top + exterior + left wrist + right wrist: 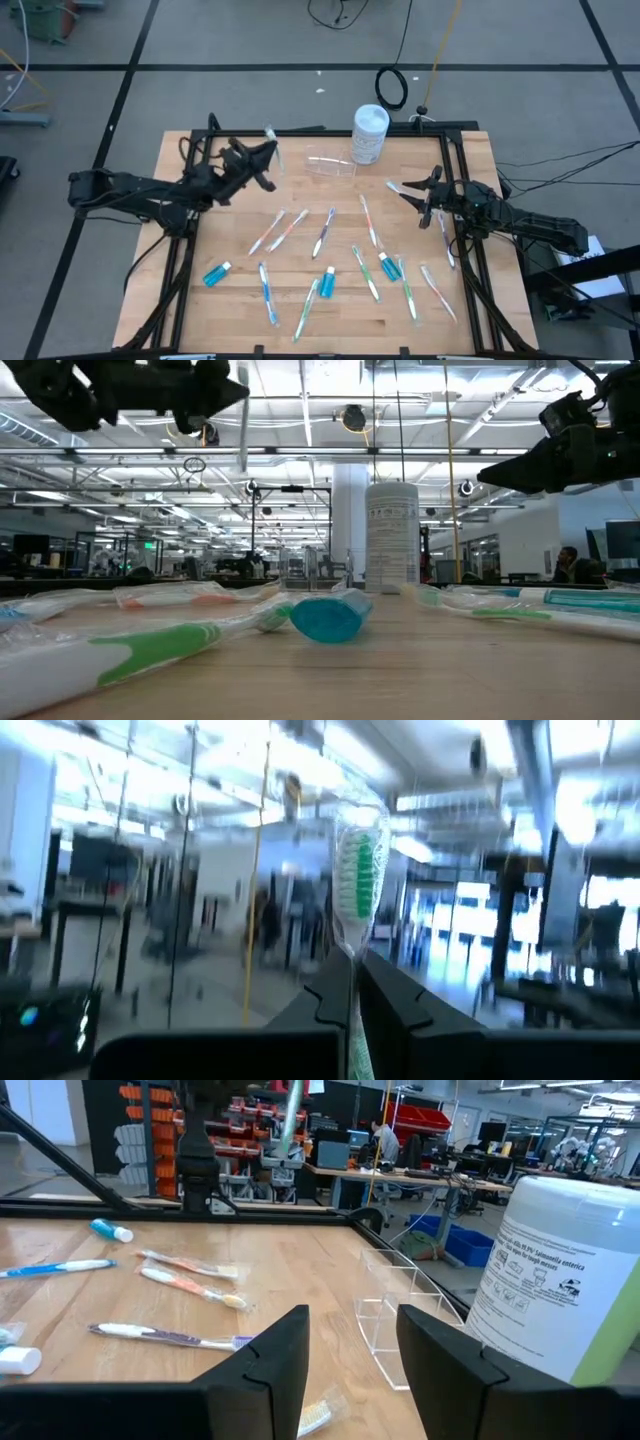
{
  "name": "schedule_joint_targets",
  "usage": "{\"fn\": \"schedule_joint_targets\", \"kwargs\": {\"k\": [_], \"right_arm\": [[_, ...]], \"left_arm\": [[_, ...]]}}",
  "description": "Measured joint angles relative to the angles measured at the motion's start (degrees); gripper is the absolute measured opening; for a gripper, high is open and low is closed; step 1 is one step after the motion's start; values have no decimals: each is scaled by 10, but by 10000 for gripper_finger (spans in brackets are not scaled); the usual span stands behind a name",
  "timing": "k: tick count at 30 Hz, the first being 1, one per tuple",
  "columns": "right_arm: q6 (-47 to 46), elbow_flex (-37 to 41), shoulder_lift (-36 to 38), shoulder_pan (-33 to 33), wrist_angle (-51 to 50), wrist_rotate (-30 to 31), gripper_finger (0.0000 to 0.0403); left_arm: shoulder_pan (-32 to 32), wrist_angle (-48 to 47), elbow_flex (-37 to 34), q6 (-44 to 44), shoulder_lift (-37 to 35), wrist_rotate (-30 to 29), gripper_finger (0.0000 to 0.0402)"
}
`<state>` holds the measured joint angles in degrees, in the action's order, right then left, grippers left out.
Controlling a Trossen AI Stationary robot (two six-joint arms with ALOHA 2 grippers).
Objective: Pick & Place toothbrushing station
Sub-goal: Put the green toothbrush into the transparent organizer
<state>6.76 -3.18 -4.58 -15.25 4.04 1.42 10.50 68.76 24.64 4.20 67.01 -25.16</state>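
The table [240, 300] is pale wood with a visible grain, and slim wrapped toothbrushes [325, 232] lie scattered flat across it in pastel orange, blue, green and purple. Among them lie three stubby blue tubes [216, 273], well apart from one another. The clear plastic holder sits near the far edge; its thin walls are hard to make out, and nothing shows inside it. Just beside it stands a tall white canister [368, 133] with a printed label. The left gripper [262, 157] is raised above the table's far left part, its dark fingers [385, 1010] pinched tight on a green-bristled toothbrush [356, 880] in a crinkled clear wrapper, the head pointing up; the handle's lower end sticks out below the fingers. The right gripper [408, 190] hovers at the right side, jaws apart and holding nothing, facing the holder.
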Motion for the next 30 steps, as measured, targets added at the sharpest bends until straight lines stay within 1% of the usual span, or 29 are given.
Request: {"fn": "schedule_joint_targets", "kwargs": {"k": [3, 6, 9, 11, 13, 15, 18, 21, 25, 30], "right_arm": [[4, 0, 0, 0, 8, 0, 144], [19, 0, 0, 0, 14, 0, 144], [35, 0, 0, 0, 17, 0, 144], [46, 0, 0, 0, 17, 0, 144], [50, 0, 0, 0, 18, 0, 144], [51, 0, 0, 0, 18, 0, 144], [50, 0, 0, 0, 18, 0, 144], [47, 0, 0, 0, 17, 0, 144], [29, 0, 0, 0, 17, 0, 144], [0, 0, 0, 0, 13, 0, 144]], "left_arm": [[34, 68, 0, -28, 60, 8, 11], [64, 128, 5, -56, 138, 13, 4], [92, 183, 27, -78, 216, 17, 9], [105, 204, 50, -80, 264, 38, 8], [116, 203, 84, -79, 303, 68, 4], [124, 203, 119, -85, 341, 81, 5], [129, 193, 164, -105, 393, 82, 6], [133, 194, 195, -95, 429, 72, 4], [136, 176, 208, -77, 463, 31, 7], [128, 134, 207, -89, 476, 20, 7]]}}
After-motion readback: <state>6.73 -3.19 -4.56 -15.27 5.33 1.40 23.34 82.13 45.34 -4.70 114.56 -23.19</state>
